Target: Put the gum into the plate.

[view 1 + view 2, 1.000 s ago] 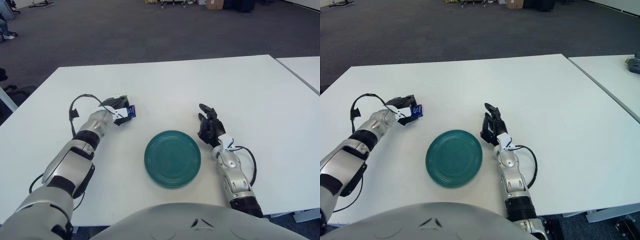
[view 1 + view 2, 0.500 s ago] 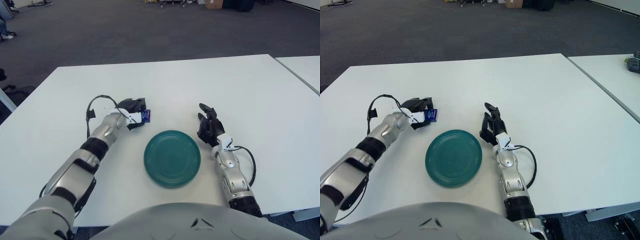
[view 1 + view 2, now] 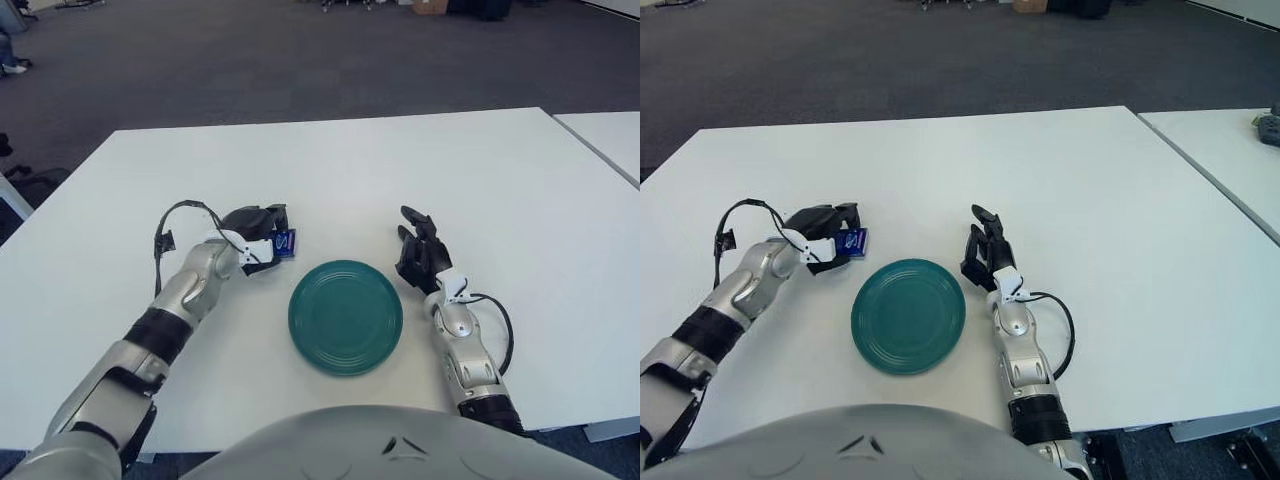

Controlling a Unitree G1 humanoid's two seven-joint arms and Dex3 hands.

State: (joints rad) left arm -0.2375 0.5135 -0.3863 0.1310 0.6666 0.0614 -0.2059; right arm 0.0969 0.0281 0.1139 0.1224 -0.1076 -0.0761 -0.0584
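Note:
A small blue gum pack is held in my left hand, just above the white table, to the upper left of the round green plate. The fingers are curled around the pack, which pokes out on the plate side. The pack sits a short way from the plate's rim, not over it. The pack also shows in the right eye view, as does the plate. My right hand rests on the table just right of the plate, fingers spread and empty.
The white table stretches far beyond the plate. A second white table stands at the right across a narrow gap. Dark carpet lies beyond the far edge. A black cable loops off my left wrist.
My left hand carried the gum pack rightward toward the plate, then drew back slightly and is now a little higher. The right hand has not moved.

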